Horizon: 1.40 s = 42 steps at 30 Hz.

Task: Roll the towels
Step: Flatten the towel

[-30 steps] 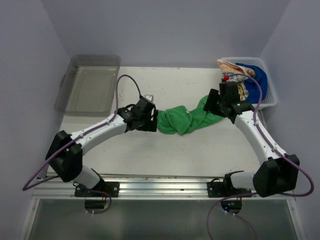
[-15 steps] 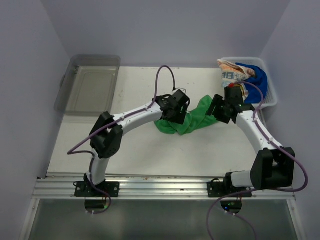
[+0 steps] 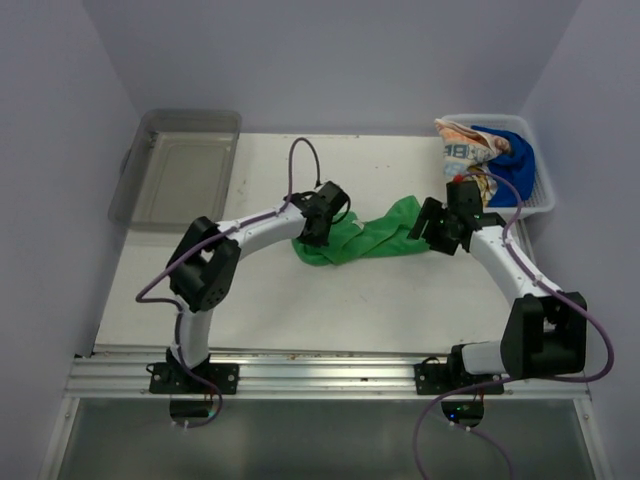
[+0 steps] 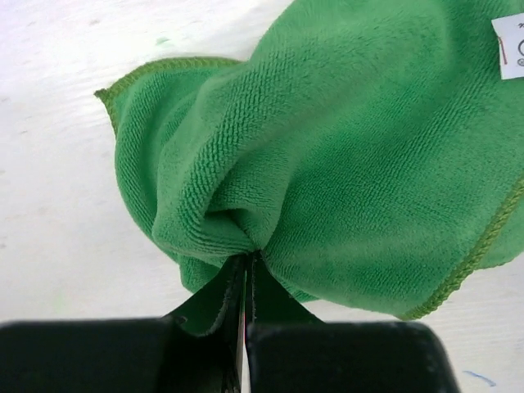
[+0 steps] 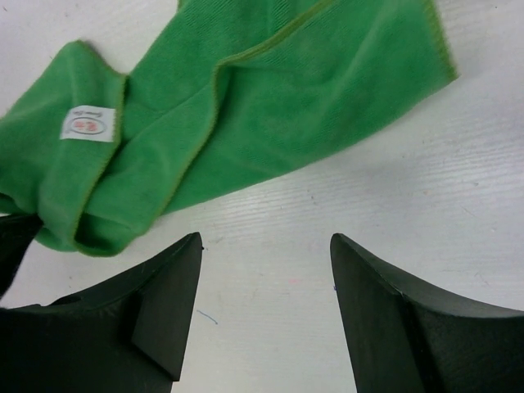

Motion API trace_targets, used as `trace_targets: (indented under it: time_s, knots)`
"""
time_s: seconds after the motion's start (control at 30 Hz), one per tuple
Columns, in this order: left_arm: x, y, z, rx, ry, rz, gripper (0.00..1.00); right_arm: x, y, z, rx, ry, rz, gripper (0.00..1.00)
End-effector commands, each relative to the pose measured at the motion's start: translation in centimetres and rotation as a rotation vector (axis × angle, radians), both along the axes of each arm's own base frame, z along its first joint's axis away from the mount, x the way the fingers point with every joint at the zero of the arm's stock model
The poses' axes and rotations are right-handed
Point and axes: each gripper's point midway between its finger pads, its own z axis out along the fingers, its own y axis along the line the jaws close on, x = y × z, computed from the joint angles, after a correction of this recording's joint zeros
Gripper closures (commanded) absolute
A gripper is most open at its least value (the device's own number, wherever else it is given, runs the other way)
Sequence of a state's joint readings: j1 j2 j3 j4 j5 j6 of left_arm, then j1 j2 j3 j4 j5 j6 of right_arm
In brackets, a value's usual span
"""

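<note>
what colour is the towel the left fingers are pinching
The towel is plain bright green; best seen in the left wrist view.

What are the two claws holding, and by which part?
The left claw pinches a bunched fold of the green towel. The right claw is open, holding nothing.

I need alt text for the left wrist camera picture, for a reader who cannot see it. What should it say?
The left gripper, shut, pinches a bunched fold of the green towel, which spreads over the white table. A small white label shows at the picture's upper right edge.
</note>
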<state>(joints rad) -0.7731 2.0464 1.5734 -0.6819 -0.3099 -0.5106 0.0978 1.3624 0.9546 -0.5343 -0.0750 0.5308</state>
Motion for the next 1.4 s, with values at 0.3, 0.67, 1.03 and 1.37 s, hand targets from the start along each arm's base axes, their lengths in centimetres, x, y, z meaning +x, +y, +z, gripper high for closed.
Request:
trace_targets:
  time_s: [0.3,0.67,1.03,1.37]
  knots:
    - [-0.8,10.4,6.7,-0.024,-0.089,0.146,0.27,-0.6,3.8,-0.8,0.023,-0.012,0.096,0.33]
    - [2.5,0.4,7.3,0.029,-0.159,-0.051,0.41,-0.3,3.3,0.4,-0.004,-0.046,0.049,0.35]
    - [6.2,-2.9,2.8,0.099,-0.124,-0.097,0.50,-1.0,2.9,-0.1,-0.020,-0.033,0.047,0.35]
    - [6.4,-2.4,-0.2,0.163,-0.090,-0.090,0.60,-1.0,2.9,-0.5,-0.022,-0.020,0.051,0.35]
